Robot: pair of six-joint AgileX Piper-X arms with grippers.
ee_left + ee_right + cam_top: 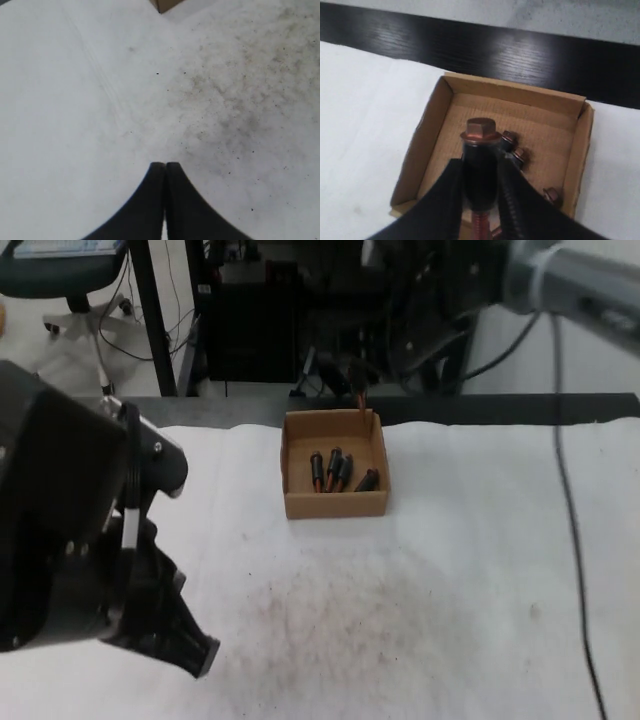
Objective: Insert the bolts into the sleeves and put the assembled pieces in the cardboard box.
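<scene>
The right end effector [481,167] clamped an assembled bolt and sleeve [480,132], its long axis along the fingers, directly above the cardboard box [425,140] holding other pieces [512,145]. The left end effector [165,167], pinched together and empty, hung over the desk [75,125], farther off.

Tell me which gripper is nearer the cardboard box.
Right. The right gripper hangs above the cardboard box, shut on an assembled piece. The left gripper is shut over the white cloth, well short of the box.

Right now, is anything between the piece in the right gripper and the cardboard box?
Nothing visible: the right gripper holds the assembled piece over the open cardboard box, where other pieces lie.
</scene>
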